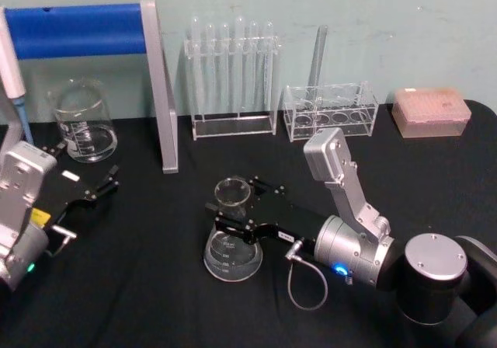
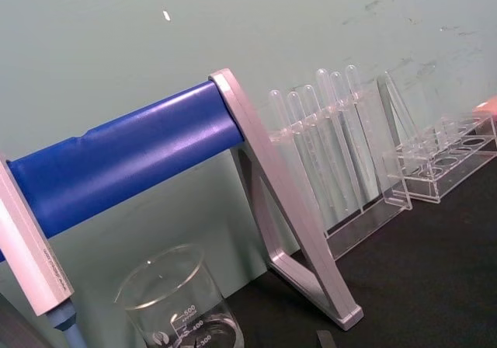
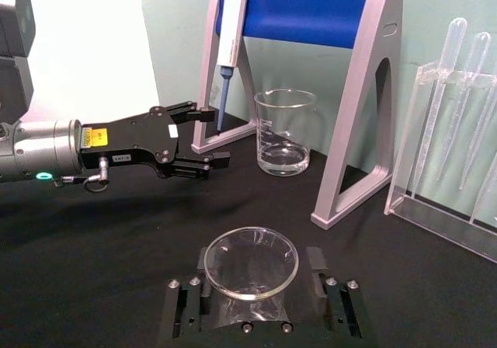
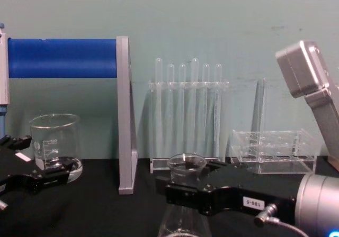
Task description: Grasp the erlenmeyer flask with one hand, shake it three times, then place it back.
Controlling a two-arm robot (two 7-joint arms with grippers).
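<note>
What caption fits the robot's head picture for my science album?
Right gripper opens around the erlenmeyer flask neck on the black table; left gripper waits open nearby.

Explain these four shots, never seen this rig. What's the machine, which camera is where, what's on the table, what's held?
It is a two-armed robot at a black table. The cameras sit on its head, its chest and each wrist. The right gripper has its fingers on either side of the neck of the erlenmeyer flask, whose base is on the table. The left gripper hangs open by the beaker, holding nothing. Behind stand a blue pipette stand, a rack of test tubes, a low clear rack and a pink tip box.
</note>
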